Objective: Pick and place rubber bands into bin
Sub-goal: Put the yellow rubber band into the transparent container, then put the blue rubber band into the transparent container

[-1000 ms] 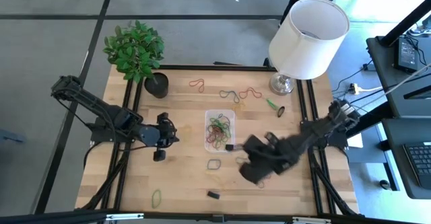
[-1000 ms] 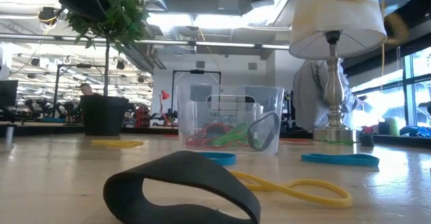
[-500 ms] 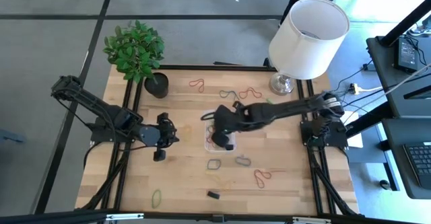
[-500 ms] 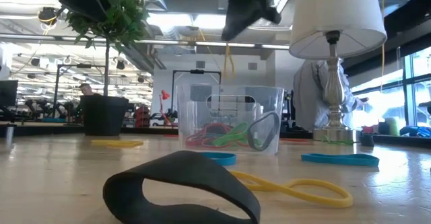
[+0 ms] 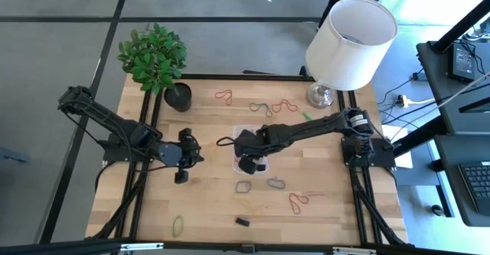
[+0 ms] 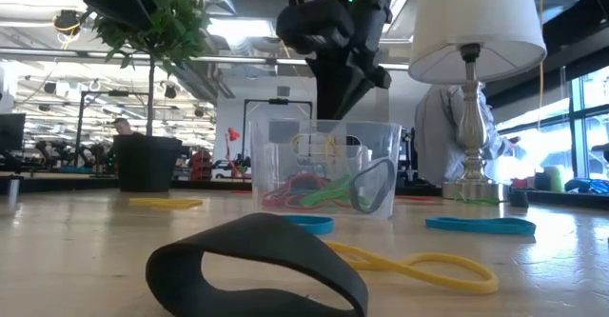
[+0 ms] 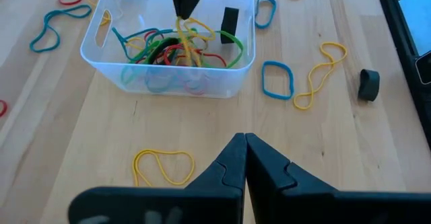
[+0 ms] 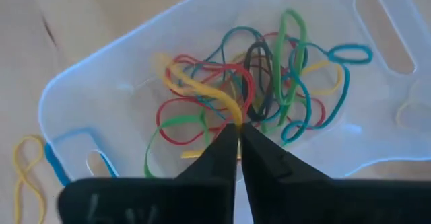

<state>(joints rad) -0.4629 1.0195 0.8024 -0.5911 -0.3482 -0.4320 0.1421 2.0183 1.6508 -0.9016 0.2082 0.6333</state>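
Note:
The clear bin (image 5: 236, 135) stands mid-table and holds several coloured rubber bands (image 8: 269, 83). My right gripper (image 8: 239, 126) hangs over the bin, shut on a yellow rubber band (image 8: 195, 86); it also shows in the high view (image 5: 250, 160) and the low view (image 6: 333, 112). My left gripper (image 7: 246, 143) is shut and empty, left of the bin (image 7: 168, 83), and waits there (image 5: 181, 176). Loose bands lie flat on the table: a yellow one (image 7: 161, 167), a blue one (image 7: 277, 79), a red one (image 5: 297, 201). My right gripper pinches one end of the yellow band (image 8: 232, 115) between its two fingertips, coming from above and pointing down into the bin. The band hangs slack below the fingers (image 7: 188, 32), its lower part among the bands in the bin.
A white lamp (image 5: 348, 40) stands at the far right and a black plant pot (image 5: 178, 96) at the far left. More bands lie beyond the bin (image 5: 272, 107) and near the front: a green one (image 5: 178, 224) and a black one (image 5: 243, 221).
My right gripper has swung from the table's near right toward the bin with the yellow band hanging below it, then come down over the bin. The band's lower part now lies inside the bin.

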